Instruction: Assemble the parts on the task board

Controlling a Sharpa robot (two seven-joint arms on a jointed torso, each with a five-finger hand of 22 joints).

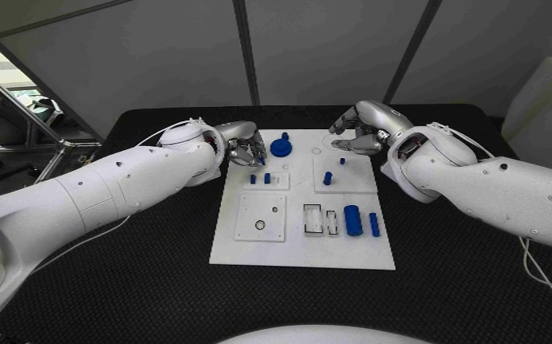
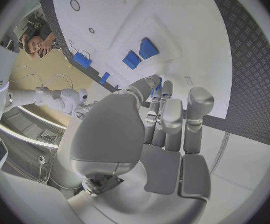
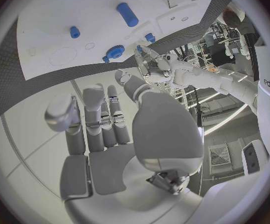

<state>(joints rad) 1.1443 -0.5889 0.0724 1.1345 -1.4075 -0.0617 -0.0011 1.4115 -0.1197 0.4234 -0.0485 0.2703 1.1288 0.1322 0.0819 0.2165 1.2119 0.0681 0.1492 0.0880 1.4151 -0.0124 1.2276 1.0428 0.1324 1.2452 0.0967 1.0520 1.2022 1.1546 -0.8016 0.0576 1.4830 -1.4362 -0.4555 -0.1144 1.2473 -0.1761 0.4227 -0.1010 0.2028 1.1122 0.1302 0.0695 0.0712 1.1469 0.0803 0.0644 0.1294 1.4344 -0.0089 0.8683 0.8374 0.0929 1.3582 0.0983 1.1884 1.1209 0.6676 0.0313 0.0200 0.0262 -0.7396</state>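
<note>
Left robot hand (image 1: 244, 149) is over the far left part of the board (image 1: 301, 258), just beside the blue gear (image 1: 281, 148). In the left wrist view a small blue part (image 2: 156, 88) sits between its fingertips (image 2: 166, 88), so it looks to be pinching a peg; the rest of that part is hidden by the fingers, so its shape is not clear.

Right robot hand (image 1: 359, 131) hangs at the far right corner of the board. In its wrist view the fingers (image 3: 92, 100) are apart and hold nothing.

Parts on the board: the gear at the far edge; two short pegs (image 1: 260, 178) standing side by side on the left raised plate; two pegs (image 1: 328, 177) on the right raised plate; a thick cylinder (image 1: 353, 220) and a thin rod (image 1: 374, 224) lying near the right edge, next to the rectangular slots.

Handling, judged only from appearance:
- Parts look like rigid plastic, light, smooth, not fragile.
- Small and round, so likely to roll or slip out of a loose pinch.
- Pegs: take at the upper end, fingertips opposed across the diameter, leaving the lower end free for the hole.
- Cylinder and rod: grip across the middle from the sides.
- Gear: hold by the raised hub or by the toothed rim.
- Tight fits are probable; keep each part upright and press gently.
</note>
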